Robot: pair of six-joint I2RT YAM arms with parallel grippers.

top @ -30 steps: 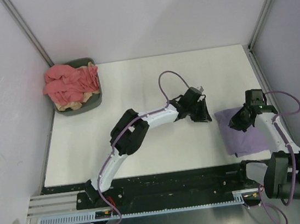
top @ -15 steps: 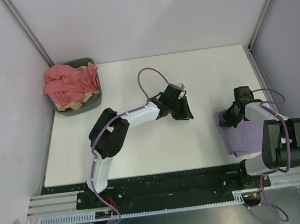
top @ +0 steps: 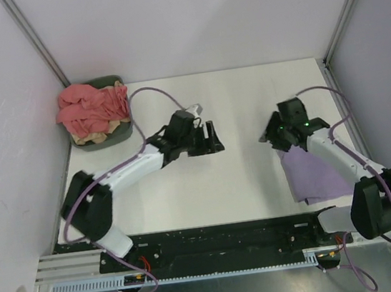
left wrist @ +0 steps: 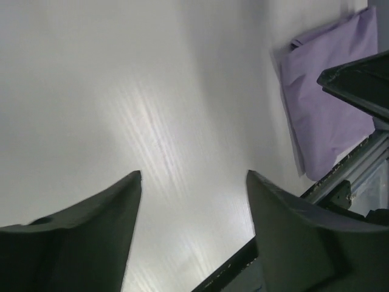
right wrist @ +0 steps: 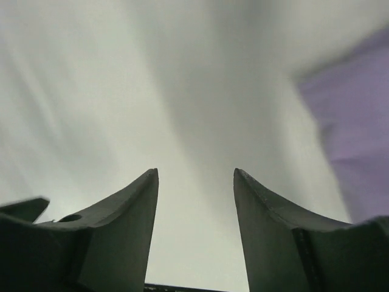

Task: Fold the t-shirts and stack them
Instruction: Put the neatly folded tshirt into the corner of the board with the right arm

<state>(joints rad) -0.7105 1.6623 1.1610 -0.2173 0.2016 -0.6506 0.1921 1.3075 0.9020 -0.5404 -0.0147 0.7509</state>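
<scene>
Fetching a pink shirt (top: 92,108) from the far-left bin (top: 103,143), I should pinch one layer with my empty, parted left gripper (top: 214,138), while my right gripper (top: 269,138) gapes beside the folded lavender shirt (top: 316,175).

Dark, perhaps greenish bin (top: 108,140) on table (top: 251,182)

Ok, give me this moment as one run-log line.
left gripper: open, empty, over table | right gripper: open, empty, beside lavender t-shirt | pink t-shirts: heaped in bin
</scene>
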